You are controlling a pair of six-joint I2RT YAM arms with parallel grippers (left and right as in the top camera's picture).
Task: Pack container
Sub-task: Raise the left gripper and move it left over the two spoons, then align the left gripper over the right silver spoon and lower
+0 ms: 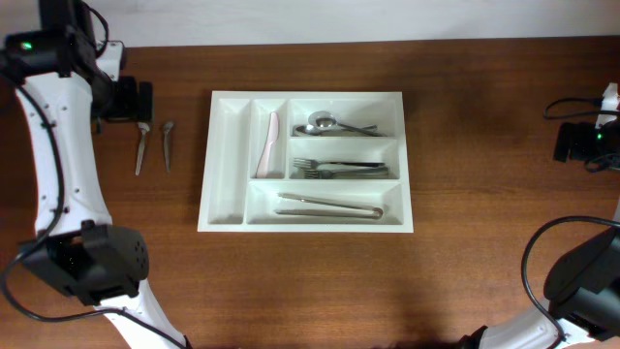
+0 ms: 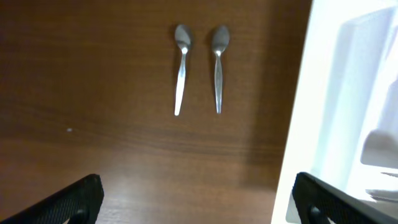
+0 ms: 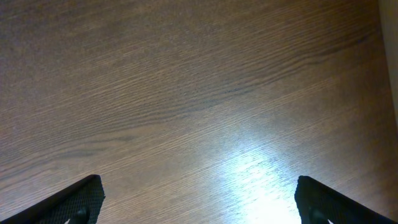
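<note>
white container (image 1: 226,160) is sitting on the table (image 1: 465,242), already holding forks (image 1: 339,169), tongs (image 1: 329,206) and a spoon (image 1: 329,123); two loose spoons (image 2: 181,68) are lying left of it; left gripper (image 2: 196,193) and right gripper (image 3: 196,193) are hovering, jaws spread, empty

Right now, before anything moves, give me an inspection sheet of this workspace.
Surface: brown wooden table, bare apart from the items below.
Job's things: white container at centre, holding a pale utensil, spoons, forks and tongs; leftmost compartment empty; two loose spoons on the table to its left.
Clutter: nothing seen.
Grippers: left end effector open, empty, over the table near the loose spoons; right end effector open, empty, over bare wood.
Cables: black cables by the right arm.
Surroundings: pale strip beyond the far edge.
</note>
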